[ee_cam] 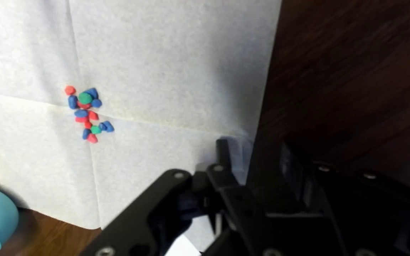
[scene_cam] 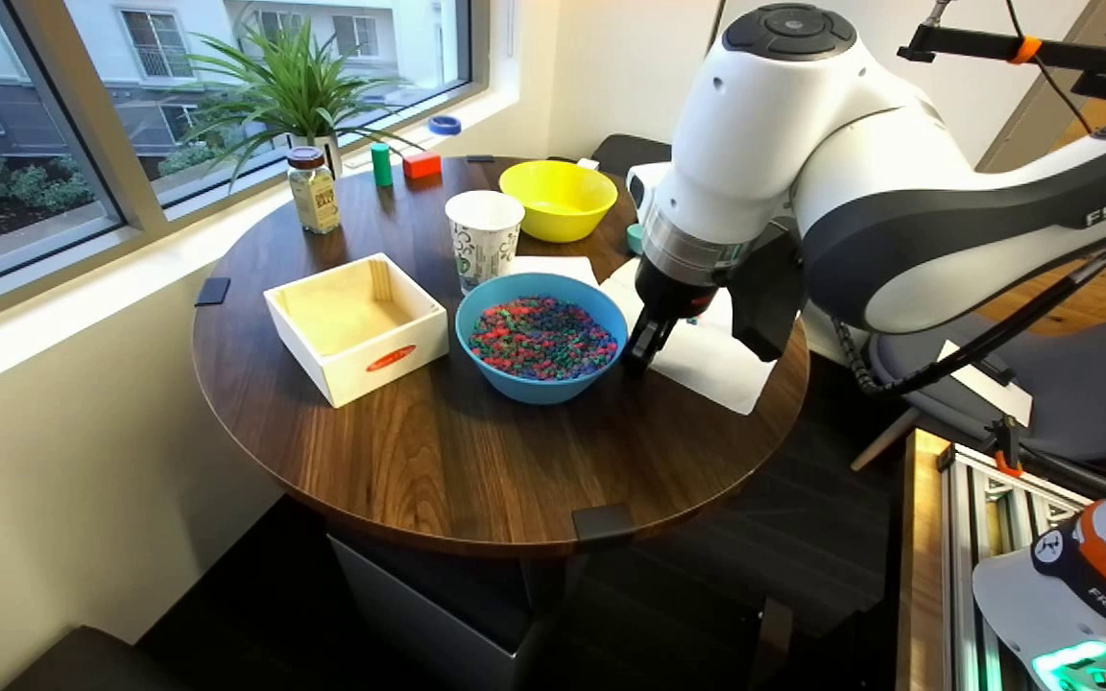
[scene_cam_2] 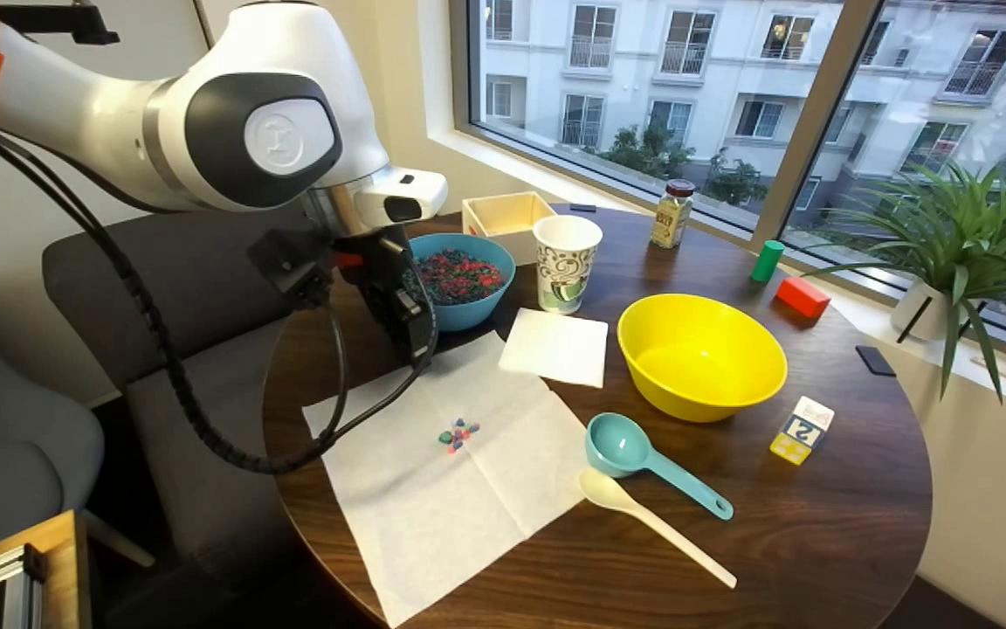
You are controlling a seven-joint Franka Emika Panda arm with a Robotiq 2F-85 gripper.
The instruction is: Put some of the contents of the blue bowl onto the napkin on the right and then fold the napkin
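Observation:
The light-blue bowl (scene_cam: 541,392) holds a heap of tiny red, blue and green bits (scene_cam: 543,338); the bowl also shows in an exterior view (scene_cam_2: 477,313). The white napkin (scene_cam_2: 416,489) lies flat and unfolded, with creases, and also shows in the wrist view (ee_cam: 162,64). A small cluster of bits (scene_cam_2: 458,435) rests near its middle, also in the wrist view (ee_cam: 87,115). My gripper (ee_cam: 253,153) is open at the napkin's edge beside the bowl. One finger is over the napkin, the other over bare table. Whether the fingertips touch the napkin I cannot tell.
A smaller folded white napkin (scene_cam_2: 555,347), paper cup (scene_cam_2: 566,262) and yellow bowl (scene_cam_2: 704,367) stand near the large napkin. A teal scoop (scene_cam_2: 621,444) and cream spoon (scene_cam_2: 660,528) lie at its edge. A white open box (scene_cam: 361,331) stands beside the blue bowl.

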